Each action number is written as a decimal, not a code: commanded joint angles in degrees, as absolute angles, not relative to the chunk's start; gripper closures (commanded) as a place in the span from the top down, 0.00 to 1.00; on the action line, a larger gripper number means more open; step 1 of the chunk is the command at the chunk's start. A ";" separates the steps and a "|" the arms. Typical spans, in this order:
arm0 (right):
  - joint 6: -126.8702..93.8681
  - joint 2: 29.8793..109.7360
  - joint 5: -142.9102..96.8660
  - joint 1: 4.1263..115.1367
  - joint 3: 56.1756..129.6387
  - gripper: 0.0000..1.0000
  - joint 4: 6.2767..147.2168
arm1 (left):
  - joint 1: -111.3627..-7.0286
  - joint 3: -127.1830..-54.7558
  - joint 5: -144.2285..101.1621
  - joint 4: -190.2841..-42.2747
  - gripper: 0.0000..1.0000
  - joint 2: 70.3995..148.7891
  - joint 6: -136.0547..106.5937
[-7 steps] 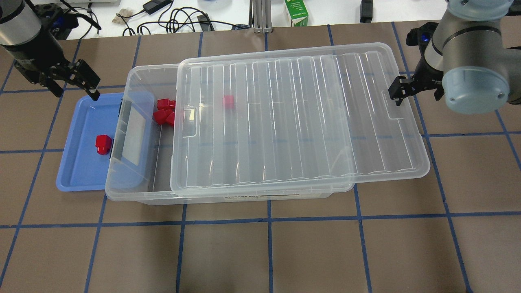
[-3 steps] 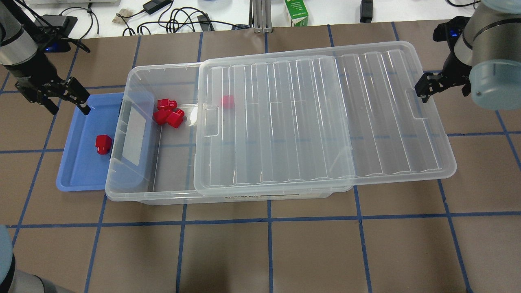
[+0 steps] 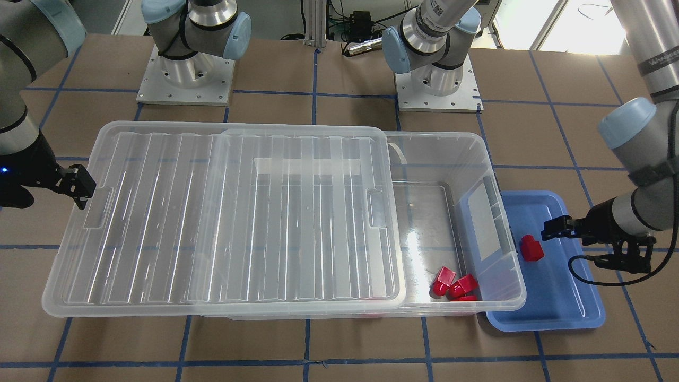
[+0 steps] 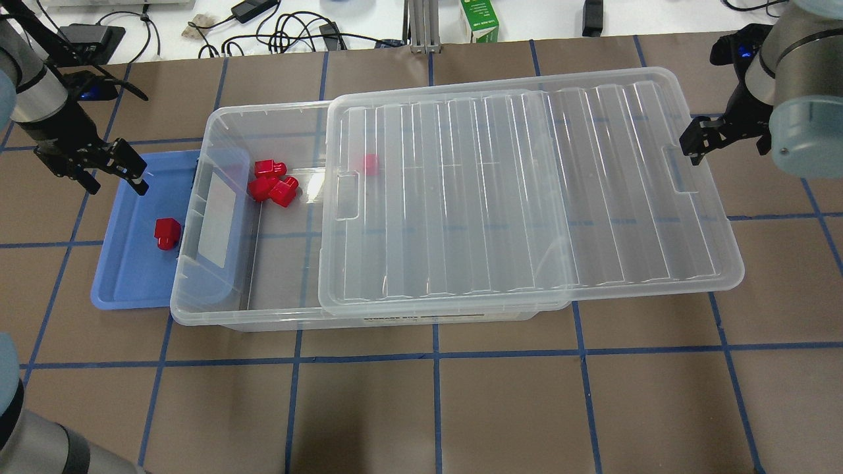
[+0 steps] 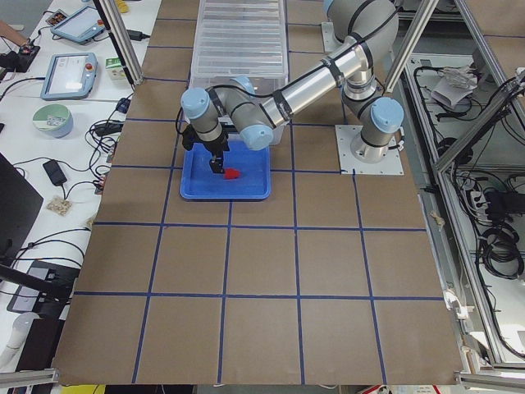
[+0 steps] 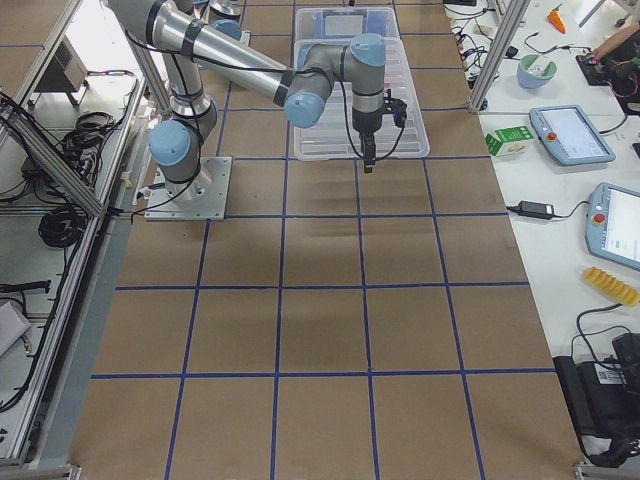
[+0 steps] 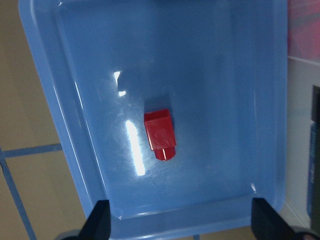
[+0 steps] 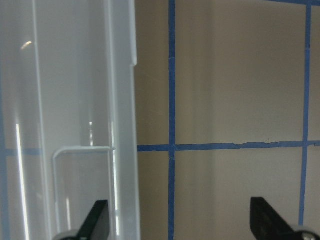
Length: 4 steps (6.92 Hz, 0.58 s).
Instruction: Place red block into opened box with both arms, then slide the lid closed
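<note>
Early stage. The block (image 4: 167, 233) is not in the box (image 4: 283, 263) yet. It lies loose on the blue tray (image 4: 132, 276), at the left of the overhead frame, near the box's end wall and touching nothing else.

The lid (image 4: 527, 197) sits offset toward the right of the overhead frame, overhanging the box's right end. That leaves the box's left end uncovered, so the box counts as opened.

Three other red pieces (image 4: 272, 182) are bunched on the box floor in the uncovered part. One more red piece (image 4: 371, 164) shows through the lid.

The left gripper (image 4: 117, 189) hangs over the tray's upper-left corner, near the block but apart from it. Its jaws are spread wide with nothing between them. In the left wrist view both fingertips sit at the bottom edge and the block is mid-frame, above them.

The right gripper (image 4: 698, 148) is at the lid's right short edge, by the recess. Its jaws are also wide and grip nothing. In the right wrist view one fingertip is over the lid edge and the other over bare table.

Left to do, as I judge it: grasp the block, put it in the uncovered end, then slide the lid shut.

Writing:
- Green carton (image 4: 479, 21) at top centre: print too small to read.
- Label strip (image 4: 421, 318) on the box's front wall: unreadable.
- Lettering (image 3: 660, 62) on the arm at upper right of the front view: starts "WAN", rest unclear.
</note>
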State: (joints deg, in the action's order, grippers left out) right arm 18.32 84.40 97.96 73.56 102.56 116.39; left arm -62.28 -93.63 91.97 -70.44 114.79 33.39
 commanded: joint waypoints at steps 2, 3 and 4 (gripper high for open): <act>8.86 90.16 85.54 79.16 94.62 1.00 104.48 | -61.87 -99.14 88.95 -62.93 1.00 116.63 31.99; 3.83 90.26 85.69 84.32 89.87 1.00 98.15 | -61.87 -99.14 88.95 -62.49 0.97 117.24 31.91; 0.39 90.00 85.95 88.99 85.47 1.00 91.47 | -61.87 -99.23 88.95 -61.45 0.93 117.94 31.90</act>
State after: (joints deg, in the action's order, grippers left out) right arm 5.38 89.94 86.20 83.40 90.88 99.36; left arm -61.88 -99.06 89.06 -62.48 117.17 31.98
